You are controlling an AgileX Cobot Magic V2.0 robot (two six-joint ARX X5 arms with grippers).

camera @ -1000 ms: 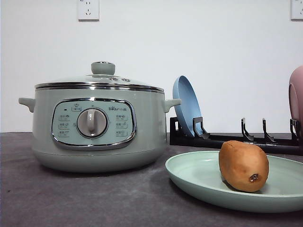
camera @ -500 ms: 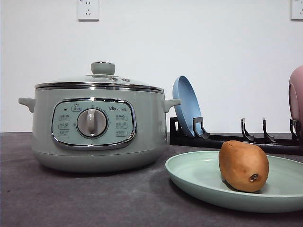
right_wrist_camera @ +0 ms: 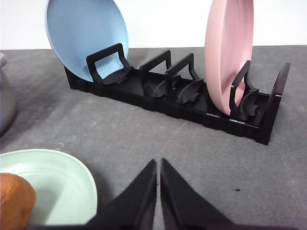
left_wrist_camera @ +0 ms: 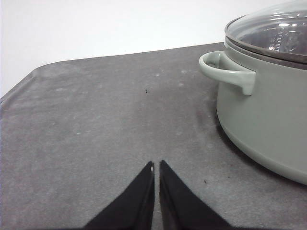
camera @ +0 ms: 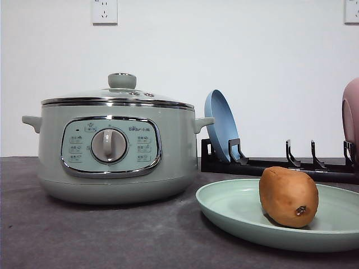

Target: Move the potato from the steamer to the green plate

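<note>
Our potato (camera: 288,196) rests on the green plate (camera: 235,210), steamer (camera: 112,151) lidded: job apparently done, both grippers' fingers (left_wrist_camera: 144,196) (right_wrist_camera: 144,191) pressed together, empty.

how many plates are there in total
3. The green plate lies flat on the table with the potato on it. The blue plate stands at one end of the black rack, the pink plate near the other end.

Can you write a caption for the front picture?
Potato sitting on the green plate, beside the lidded steamer on the grey table.
</note>
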